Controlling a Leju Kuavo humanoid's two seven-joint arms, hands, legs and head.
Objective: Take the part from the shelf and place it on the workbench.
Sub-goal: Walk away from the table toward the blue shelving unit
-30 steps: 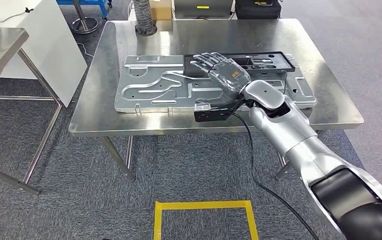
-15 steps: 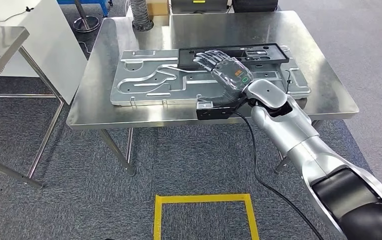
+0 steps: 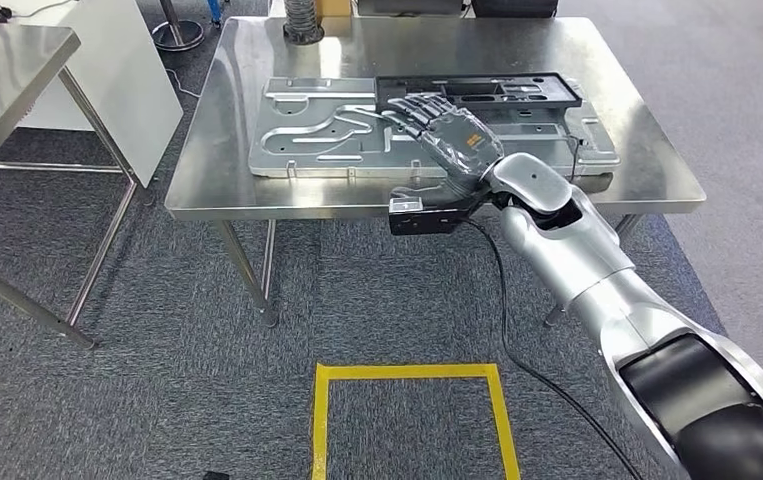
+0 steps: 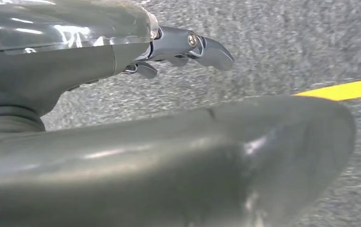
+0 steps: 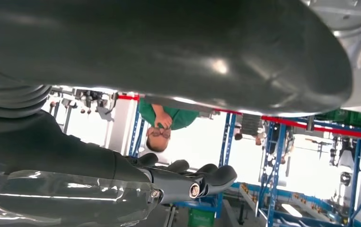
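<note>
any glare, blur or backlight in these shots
Head view: sharp, soft ceiling glare on the steel workbench, right hand clear above the silver stamped metal panel. Left wrist view: left hand close and soft, grey carpet smeared. Right wrist view: strong bright backlight, thumb nearly silhouetted with small highlights.

The black part and metal plate cover less than half of the workbench.
</note>
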